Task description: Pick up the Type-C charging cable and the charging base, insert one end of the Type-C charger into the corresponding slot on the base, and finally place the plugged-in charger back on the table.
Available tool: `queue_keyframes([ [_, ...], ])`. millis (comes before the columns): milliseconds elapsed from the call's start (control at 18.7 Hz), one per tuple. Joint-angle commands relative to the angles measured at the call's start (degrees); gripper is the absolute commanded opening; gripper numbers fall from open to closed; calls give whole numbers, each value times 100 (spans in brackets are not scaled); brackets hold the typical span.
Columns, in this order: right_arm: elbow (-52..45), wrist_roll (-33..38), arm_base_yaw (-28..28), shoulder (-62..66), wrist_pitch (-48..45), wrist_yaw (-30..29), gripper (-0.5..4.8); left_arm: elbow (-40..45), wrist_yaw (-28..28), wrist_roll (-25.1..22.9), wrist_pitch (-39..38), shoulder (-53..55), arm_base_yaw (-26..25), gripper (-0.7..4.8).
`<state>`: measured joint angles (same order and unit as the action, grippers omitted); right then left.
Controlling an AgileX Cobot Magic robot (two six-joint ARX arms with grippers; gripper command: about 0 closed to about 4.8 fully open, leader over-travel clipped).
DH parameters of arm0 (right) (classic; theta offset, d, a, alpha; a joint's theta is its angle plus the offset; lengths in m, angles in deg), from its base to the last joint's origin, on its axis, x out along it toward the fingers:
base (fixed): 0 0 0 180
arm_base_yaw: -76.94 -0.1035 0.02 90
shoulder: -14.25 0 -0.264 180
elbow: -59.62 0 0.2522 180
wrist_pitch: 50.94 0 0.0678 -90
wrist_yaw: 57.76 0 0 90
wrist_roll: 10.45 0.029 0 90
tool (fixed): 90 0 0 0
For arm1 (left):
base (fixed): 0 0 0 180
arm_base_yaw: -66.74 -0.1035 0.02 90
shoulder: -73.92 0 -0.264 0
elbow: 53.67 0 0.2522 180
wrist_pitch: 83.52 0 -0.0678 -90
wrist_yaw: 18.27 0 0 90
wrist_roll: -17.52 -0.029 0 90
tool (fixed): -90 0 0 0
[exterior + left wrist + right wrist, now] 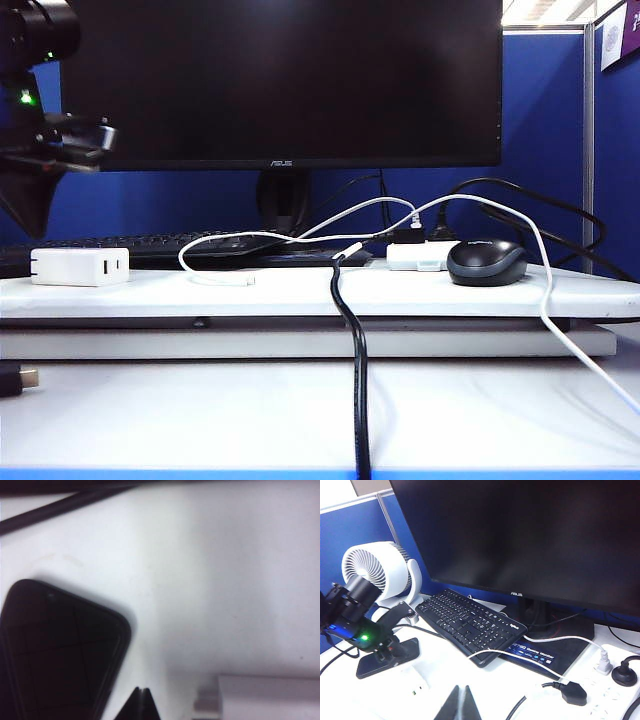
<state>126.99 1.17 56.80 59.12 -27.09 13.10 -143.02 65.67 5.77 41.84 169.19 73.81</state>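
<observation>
With both my left gripper (142, 702) and right gripper (462, 700) pressed together and empty, the small white rectangular plastic charging base (267, 695) lies just beside my left fingertips, probably light, rigid and slippery, best pinched across its flat sides.

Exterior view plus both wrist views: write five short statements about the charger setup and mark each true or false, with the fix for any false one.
1. The charging base sits on the raised board at the left. True.
2. The Type-C charging cable is already plugged into the charging base. False: its end lies on the board, apart from the base.
3. The left gripper is shut and holds nothing. True.
4. The black mouse sits left of the charging base. False: it is at the right, beside a small white hub.
5. The right gripper is clamped on the cable. False: it is shut and empty, above the table.
</observation>
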Motion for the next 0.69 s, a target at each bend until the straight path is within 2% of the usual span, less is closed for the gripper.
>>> queue_keyframes([
  [53, 31, 17, 2, -15, -142, -4, -5, -20, 302, 125, 22, 192, 7, -6],
  [267, 31, 17, 2, -15, -142, -4, -5, -20, 741, 105, -507, 376, 74, -6],
  [481, 31, 17, 2, -15, -144, -9, -5, -22, 1429, 76, -966, 376, 302, -6],
  [535, 31, 17, 2, -17, -144, -9, -5, -22, 1333, 83, -964, 372, 398, -6],
  [641, 31, 24, 0, -26, -138, -52, -5, -31, 538, 170, -702, 308, 555, -6],
  [695, 31, 33, 0, -28, -138, -50, -5, -44, 452, 162, -601, 225, 555, -6],
])
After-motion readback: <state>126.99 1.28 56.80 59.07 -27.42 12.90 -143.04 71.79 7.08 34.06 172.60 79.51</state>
